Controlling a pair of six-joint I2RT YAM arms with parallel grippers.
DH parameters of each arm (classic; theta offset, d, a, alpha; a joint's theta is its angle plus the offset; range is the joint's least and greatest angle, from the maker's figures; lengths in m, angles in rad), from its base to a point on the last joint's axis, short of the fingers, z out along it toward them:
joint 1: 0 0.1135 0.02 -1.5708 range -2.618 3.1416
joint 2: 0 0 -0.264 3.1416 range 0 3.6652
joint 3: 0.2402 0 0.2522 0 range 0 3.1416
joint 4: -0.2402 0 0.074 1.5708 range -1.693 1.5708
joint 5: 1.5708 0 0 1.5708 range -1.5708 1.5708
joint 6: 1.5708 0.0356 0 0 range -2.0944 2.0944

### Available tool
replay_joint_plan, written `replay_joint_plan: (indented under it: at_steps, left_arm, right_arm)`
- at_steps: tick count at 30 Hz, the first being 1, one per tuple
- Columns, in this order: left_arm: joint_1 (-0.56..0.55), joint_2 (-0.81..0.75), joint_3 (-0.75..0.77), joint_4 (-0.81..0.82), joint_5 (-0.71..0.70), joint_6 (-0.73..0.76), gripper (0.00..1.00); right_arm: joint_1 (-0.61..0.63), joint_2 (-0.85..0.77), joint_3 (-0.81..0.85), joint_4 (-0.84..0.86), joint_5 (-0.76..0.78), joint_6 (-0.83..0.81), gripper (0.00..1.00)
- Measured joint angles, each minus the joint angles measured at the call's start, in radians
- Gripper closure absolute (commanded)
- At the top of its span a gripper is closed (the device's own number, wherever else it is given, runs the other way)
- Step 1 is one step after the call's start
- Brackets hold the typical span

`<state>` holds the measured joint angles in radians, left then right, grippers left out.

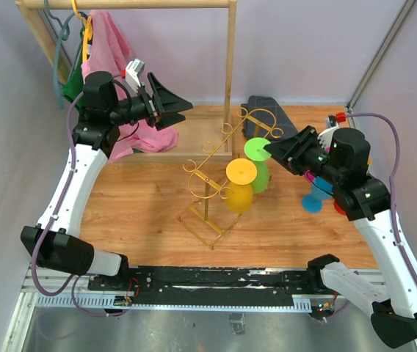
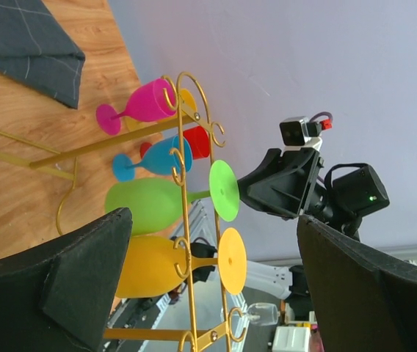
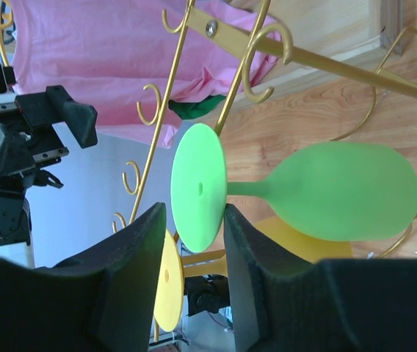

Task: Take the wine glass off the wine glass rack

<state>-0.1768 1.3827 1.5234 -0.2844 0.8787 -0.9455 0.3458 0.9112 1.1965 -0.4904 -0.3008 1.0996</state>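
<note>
Top external view first: the wine glass rack stands in the middle of the desk. The green wine glass hangs foot-up from the rack arm on the right arm's side, with a yellow glass just beside it. The right tool is at the green foot, while the left tool hangs wide open and empty, well apart near the pink cloth. A blue glass is partly hidden behind the right arm. Left wrist view: looking across the rack, the right tool's tip meets the edge of the green foot, but this camera's own dark fingers block both lower corners. Right wrist view: the fingers stand partway open on either side of the foot disc, very close to its rim. I cannot tell whether they are pressing on it yet. I'd say this is the grasp step. The next move calls for a firm pinch, then sliding the stem out of its hooks without dragging the light rack or knocking the yellow glass. The hook that carries the stem is hidden behind the foot.
</note>
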Motion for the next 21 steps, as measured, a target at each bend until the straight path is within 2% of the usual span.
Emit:
replay_joint_plan:
  at_steps: [6, 11, 14, 21]
  left_arm:
    - [0.001, 0.000, -0.011, 0.001, 0.015, -0.002, 0.01]
    - [0.001, 0.000, -0.011, 0.005, 0.021, -0.002, 0.01]
    - [0.001, 0.000, -0.011, 0.007, 0.023, -0.002, 0.01]
    - [0.001, 0.000, -0.011, 0.006, 0.024, 0.000, 0.01]
  right_arm:
    - [0.025, 0.000, -0.030, 0.022, 0.007, 0.019, 0.70]
    - [0.032, -0.002, -0.046, 0.026, 0.013, 0.031, 0.86]
    - [0.032, -0.003, -0.052, 0.027, 0.015, 0.039, 0.93]
    - [0.032, -0.023, -0.053, 0.042, 0.025, 0.053, 0.99]
